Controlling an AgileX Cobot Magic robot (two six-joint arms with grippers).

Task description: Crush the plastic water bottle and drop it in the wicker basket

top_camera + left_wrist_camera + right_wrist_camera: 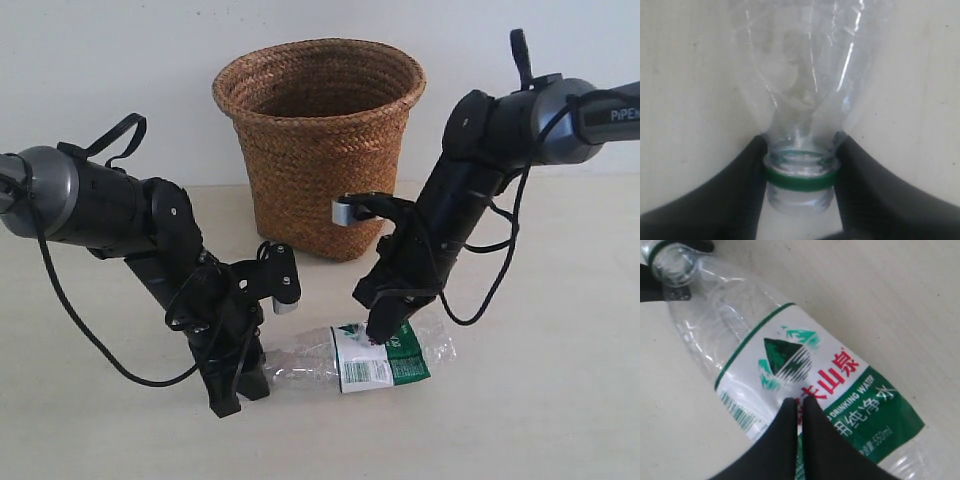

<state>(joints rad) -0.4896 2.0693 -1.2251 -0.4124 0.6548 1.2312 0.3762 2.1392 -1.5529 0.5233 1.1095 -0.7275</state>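
The plastic water bottle [312, 357] lies on its side on the pale table in front of the wicker basket [320, 150]. Its clear body looks creased, and the white-and-green label wraps the half toward the base. My left gripper [243, 390] is shut on the bottle's neck: in the left wrist view the two black fingers [742, 185] clamp either side of the green cap ring of the bottle [805, 75]. My right gripper [381, 333] is shut, its fingertips pressed together [799, 402] and resting against the label of the bottle [785, 355].
The basket stands upright behind the bottle, close to the white wall [120, 60]. The light wooden table [540, 400] stretches to both sides and in front. Both arms' cables hang near the bottle.
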